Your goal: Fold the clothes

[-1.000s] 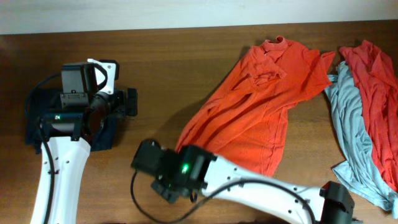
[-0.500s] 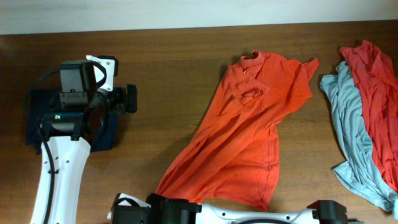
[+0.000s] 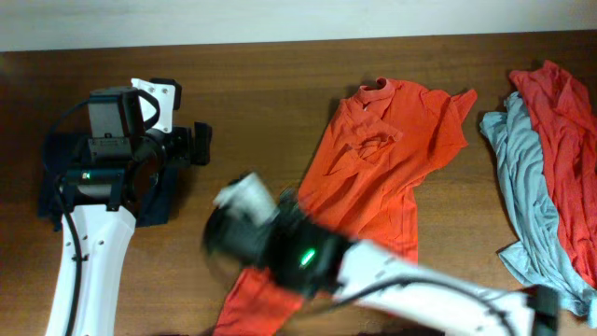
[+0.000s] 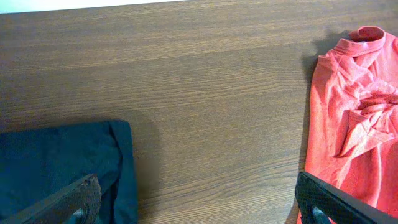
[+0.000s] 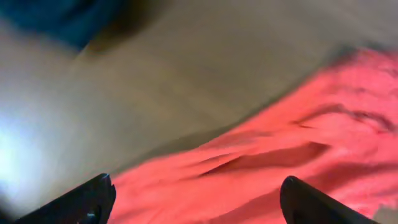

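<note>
Right gripper [image 5: 199, 208] first: seeing jaws standing wide apart, clamping nothing, hovering blurred over the orange-red shirt [image 3: 387, 168]. Seeing right arm [image 3: 308, 257] swinging up from the bottom edge, where sitting half a second ago, to mid-table, covering the shirt's lower part. Noting orange-red shirt lying mid-table, collar toward the far edge, dragged left since a second ago and now lying apart from the grey-blue shirt [image 3: 522, 177] and red shirt [image 3: 560, 112] piled at the right edge; upper half sitting as half a second ago, lower left corner now trailing toward the near edge. Seeing left gripper [image 4: 199, 208] likewise hanging spread wide over the wood table [image 4: 205, 93], unchanged, navy shirt [image 4: 56, 162] lying under one finger.
</note>
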Controlling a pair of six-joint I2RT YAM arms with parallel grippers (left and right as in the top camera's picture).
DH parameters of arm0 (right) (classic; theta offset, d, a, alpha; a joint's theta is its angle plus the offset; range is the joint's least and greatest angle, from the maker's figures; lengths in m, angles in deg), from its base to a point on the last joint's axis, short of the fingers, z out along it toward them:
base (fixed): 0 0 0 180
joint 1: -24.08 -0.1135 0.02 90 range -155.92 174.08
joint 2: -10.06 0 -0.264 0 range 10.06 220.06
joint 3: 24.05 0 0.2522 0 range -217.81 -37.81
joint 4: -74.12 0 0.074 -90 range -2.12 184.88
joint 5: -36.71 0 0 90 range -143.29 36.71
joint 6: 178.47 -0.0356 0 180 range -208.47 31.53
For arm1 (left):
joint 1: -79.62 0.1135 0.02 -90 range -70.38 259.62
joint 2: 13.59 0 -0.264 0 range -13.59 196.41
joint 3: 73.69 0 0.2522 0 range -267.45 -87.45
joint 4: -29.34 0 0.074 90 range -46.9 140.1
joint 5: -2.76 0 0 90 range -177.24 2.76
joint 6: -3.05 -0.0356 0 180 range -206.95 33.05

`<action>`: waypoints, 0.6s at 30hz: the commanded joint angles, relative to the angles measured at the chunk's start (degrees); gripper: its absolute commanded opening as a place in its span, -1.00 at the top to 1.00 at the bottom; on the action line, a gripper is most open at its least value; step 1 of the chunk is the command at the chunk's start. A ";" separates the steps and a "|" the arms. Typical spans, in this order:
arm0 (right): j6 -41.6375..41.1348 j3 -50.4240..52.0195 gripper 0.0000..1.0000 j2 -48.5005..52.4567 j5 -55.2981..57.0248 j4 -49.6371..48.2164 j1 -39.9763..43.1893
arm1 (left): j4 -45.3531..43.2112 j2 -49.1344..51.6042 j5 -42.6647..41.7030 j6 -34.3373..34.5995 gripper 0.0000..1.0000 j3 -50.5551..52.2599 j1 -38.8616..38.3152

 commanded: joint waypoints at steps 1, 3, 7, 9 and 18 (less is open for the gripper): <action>-6.64 -0.72 -0.79 -5.92 -6.49 0.11 14.34 | -0.33 -0.98 -3.30 -0.79 -0.99 -1.16 -0.24; -6.64 -0.72 -0.79 -6.05 -12.07 0.31 22.82 | -0.31 -0.92 -4.57 -0.79 -0.99 -1.16 -0.52; -6.62 -0.55 -0.74 -3.13 -21.29 0.39 38.91 | -0.24 -0.87 -4.63 -2.23 -0.99 -1.16 -2.40; -6.60 -0.37 -0.72 -0.42 -24.70 0.17 44.72 | -0.11 -0.83 -4.61 -3.89 -0.99 -1.16 -4.15; -6.45 -0.37 -0.52 21.27 -35.56 -6.01 51.39 | 0.26 2.62 -0.33 -5.27 -0.99 -1.16 -9.33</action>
